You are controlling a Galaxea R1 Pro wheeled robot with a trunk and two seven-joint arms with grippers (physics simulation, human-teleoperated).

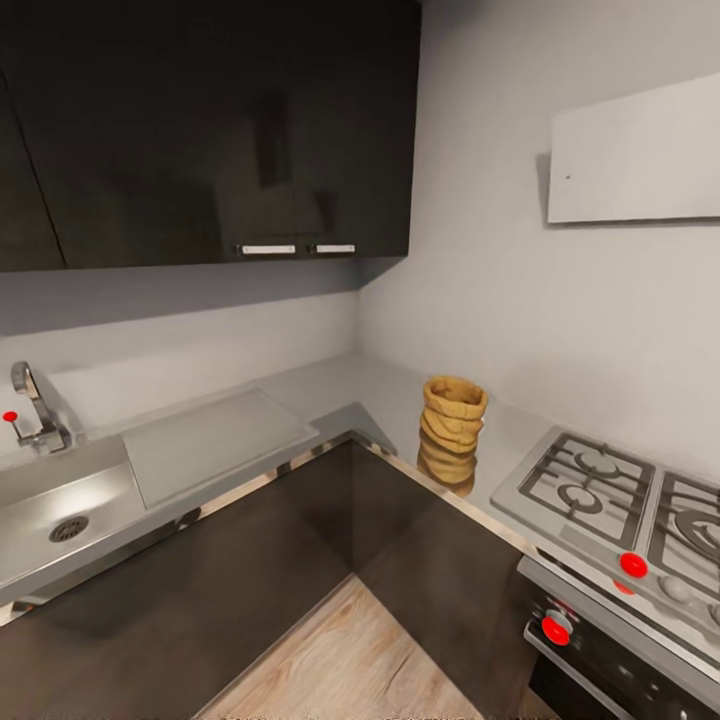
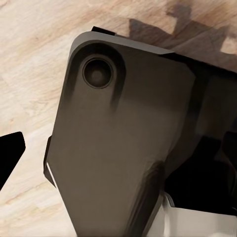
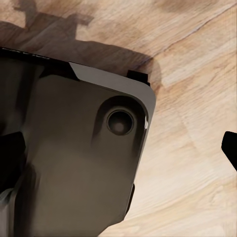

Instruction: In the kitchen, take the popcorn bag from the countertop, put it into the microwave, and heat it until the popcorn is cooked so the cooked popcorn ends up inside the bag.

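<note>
The popcorn bag (image 1: 452,432), a tan crumpled sack with ring folds and an open round mouth, stands upright on the grey countertop (image 1: 340,390), near its front edge by the inner corner. The microwave and the popcorn are out of view. In the left wrist view one dark fingertip (image 2: 10,153) pokes in at the frame's edge over the wooden floor; the right wrist view shows two dark fingertips, one at each side edge. Both views show the second finger against my dark base, so the jaws stand wide open. Nothing is seen held.
A steel sink (image 1: 60,510) with a faucet (image 1: 35,405) lies left of the corner. A gas hob (image 1: 590,490) with red knobs (image 1: 632,565) sits right of the bag. Dark wall cabinets (image 1: 220,130) hang overhead. My dark base (image 2: 123,138) stands on the wooden floor (image 1: 350,660).
</note>
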